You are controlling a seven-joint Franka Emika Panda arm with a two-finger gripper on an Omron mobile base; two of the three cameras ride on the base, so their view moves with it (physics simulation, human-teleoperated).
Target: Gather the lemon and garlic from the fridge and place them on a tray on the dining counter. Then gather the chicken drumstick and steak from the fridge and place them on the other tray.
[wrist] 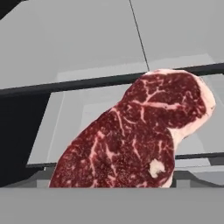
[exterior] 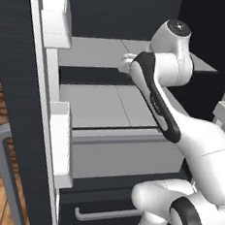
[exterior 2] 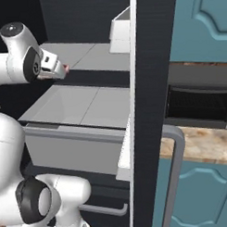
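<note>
The steak (wrist: 140,131), dark red with pale marbling, hangs close to the hand camera above the fridge's grey shelves and hides the fingertips. From the right base view my gripper (exterior 2: 62,70) sits at the front edge of the upper shelf, shut on the steak, of which a small pink bit (exterior 2: 66,68) shows at its tip. The fridge (exterior: 100,103) stands open in front of me, its shelves (exterior 2: 87,102) bare. In the left base view my own arm covers the hand.
The open fridge door with white bins (exterior: 55,21) stands at the left, the other door's edge (exterior 2: 151,86) with a grey bar handle (exterior 2: 175,169) at the right. A lower drawer handle (exterior: 104,213) is below. Beyond are teal cabinets (exterior 2: 200,19) and an oven (exterior 2: 198,105).
</note>
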